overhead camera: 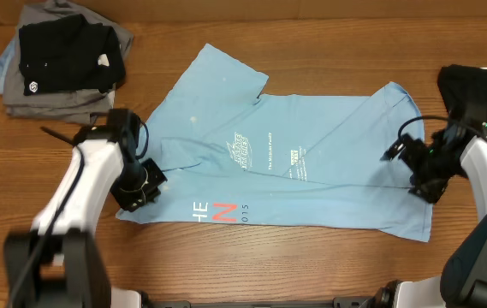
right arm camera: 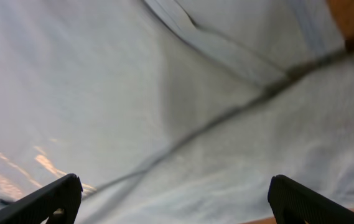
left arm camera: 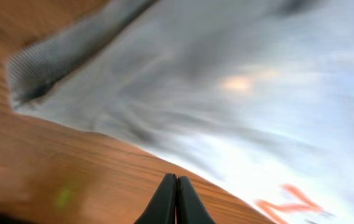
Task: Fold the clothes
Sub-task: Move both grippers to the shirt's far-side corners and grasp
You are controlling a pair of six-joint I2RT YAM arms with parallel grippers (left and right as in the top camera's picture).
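Note:
The clothes, a light blue T-shirt [overhead camera: 311,162] with white lettering and a red-orange mark, lie spread across the middle of the table, partly doubled over itself. My left gripper [overhead camera: 145,182] sits at the shirt's lower left edge. In the left wrist view it [left arm camera: 177,186] is shut with nothing in it, over bare wood, and the shirt's edge [left arm camera: 214,93] lies just beyond the tips. My right gripper [overhead camera: 410,167] hovers over the shirt's right side. In the right wrist view it [right arm camera: 177,199] stands wide open above the blue fabric [right arm camera: 164,93], holding nothing.
A pile of grey garments [overhead camera: 55,98] with a small black shirt [overhead camera: 68,56] on top sits at the back left corner. A dark mass [overhead camera: 483,85] lies at the right edge behind my right arm. Bare wooden table [overhead camera: 329,43] surrounds the shirt.

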